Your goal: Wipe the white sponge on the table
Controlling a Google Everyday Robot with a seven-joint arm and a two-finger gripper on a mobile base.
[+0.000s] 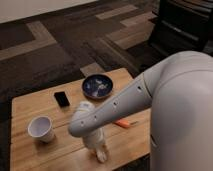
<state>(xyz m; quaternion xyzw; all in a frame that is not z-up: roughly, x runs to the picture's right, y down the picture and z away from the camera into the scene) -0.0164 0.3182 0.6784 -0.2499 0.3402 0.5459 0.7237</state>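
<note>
The table (30,107) has a light-brown plank top. My gripper (100,152) points down at the table's front middle and is held a little above the wood. The white arm (125,102) reaches to it from the right. A small pale shape (102,157) at the gripper's tip against the table may be the white sponge. I cannot tell it apart from the gripper.
A white paper cup (41,128) stands at the table's left. A black phone (62,99) and a dark blue bowl (97,86) lie further back. An orange item (121,123) lies right of the gripper. Dark furniture (185,25) stands at the upper right on patterned carpet.
</note>
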